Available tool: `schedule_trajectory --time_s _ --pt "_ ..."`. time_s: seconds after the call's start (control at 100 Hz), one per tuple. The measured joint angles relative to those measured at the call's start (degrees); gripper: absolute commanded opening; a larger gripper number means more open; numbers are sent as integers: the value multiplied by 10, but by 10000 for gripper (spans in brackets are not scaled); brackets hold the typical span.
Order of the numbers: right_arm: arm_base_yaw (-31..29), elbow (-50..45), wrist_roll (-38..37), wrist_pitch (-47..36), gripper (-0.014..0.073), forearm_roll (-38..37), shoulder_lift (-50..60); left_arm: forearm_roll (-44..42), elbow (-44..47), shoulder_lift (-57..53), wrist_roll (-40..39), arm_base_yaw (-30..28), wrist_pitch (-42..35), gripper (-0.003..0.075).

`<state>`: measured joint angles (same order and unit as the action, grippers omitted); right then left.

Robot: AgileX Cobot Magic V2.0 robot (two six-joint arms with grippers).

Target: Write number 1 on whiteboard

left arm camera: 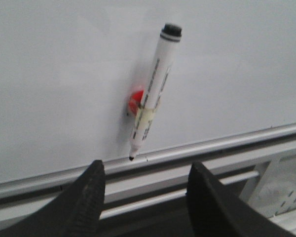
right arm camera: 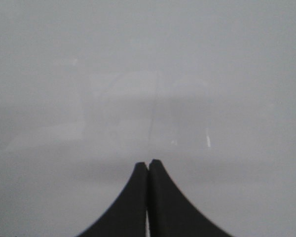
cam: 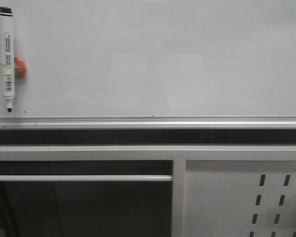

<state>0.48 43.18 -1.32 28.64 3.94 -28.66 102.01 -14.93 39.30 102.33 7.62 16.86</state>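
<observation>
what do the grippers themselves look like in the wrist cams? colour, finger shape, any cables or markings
Both are matte black. The left gripper shows two broad fingers tapering to rounded tips, with a fine ribbed texture on the surface. The right gripper shows two smooth black fingers that flare wide at the base and curve up to narrow tips. No cables, labels or markings visible on either. Neither arm appears in the front view.

- A large, pale grey-white glossy whiteboard (cam: pixel 163 59) carries everything here, with a silver aluminium rail (cam: pixel 187 121) along its lower edge.
- A white marker pen with black cap (cam: pixel 8 59) hangs upright on its far left, bare tip down, just above the rail.
- A small round red magnet (cam: pixel 20 67) sits behind the pen, against the board.
</observation>
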Motion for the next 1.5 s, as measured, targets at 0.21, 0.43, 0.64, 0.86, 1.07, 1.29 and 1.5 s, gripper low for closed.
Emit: schedule_trajectory --time_s 0.21,0.43,0.64,0.86,1.07,1.29,1.5 --pt "0 0 0 2 -71 0 0 10 -12 116 18 0 45 324" --pt "0 0 0 5 -71 0 0 10 -36 209 18 0 118 228" --pt "0 0 0 13 -71 0 0 10 -45 212 75 0 120 214" --pt "0 0 0 18 -71 0 0 10 -46 187 109 0 109 346" --pt "0 0 6 29 -71 0 0 10 -48 185 121 0 43 437" --pt "0 0 7 30 -71 0 0 11 -71 185 122 0 29 437" --pt "0 0 7 30 -71 0 0 11 -97 218 122 0 28 435"
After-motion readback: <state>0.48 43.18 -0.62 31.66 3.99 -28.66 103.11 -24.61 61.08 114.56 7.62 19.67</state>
